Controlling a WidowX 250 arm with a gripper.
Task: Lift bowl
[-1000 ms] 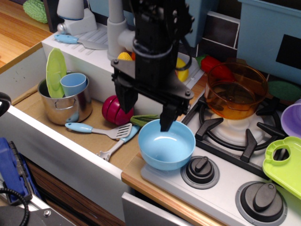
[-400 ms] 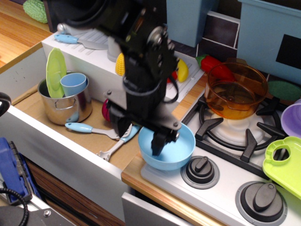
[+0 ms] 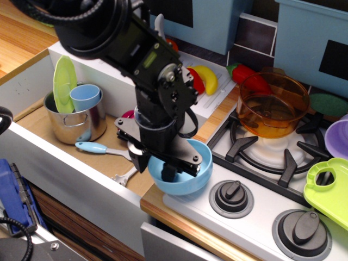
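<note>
Toy kitchen gear fills the frame: a stove (image 3: pixel 283 179) with black burners and knobs takes the lower right, and a sunken tabletop (image 3: pixel 111 163) of brown board runs through the left half. At lower centre the light blue bowl (image 3: pixel 185 176) sits tilted at the front corner of the stove, its far left rim partly hidden by the black gripper (image 3: pixel 163 168). One of the jaws reaches down inside the bowl and the other sits outside its left wall, so they pinch the rim between them. An orange pot (image 3: pixel 272 106) stands on the burner at upper right, well apart from the bowl. At left a steel pot (image 3: pixel 76 122) holds a small blue cup (image 3: pixel 85 97) and a green plate (image 3: pixel 64 81). A blue-handled spatula (image 3: pixel 100 148) lies just in front of it.
</note>
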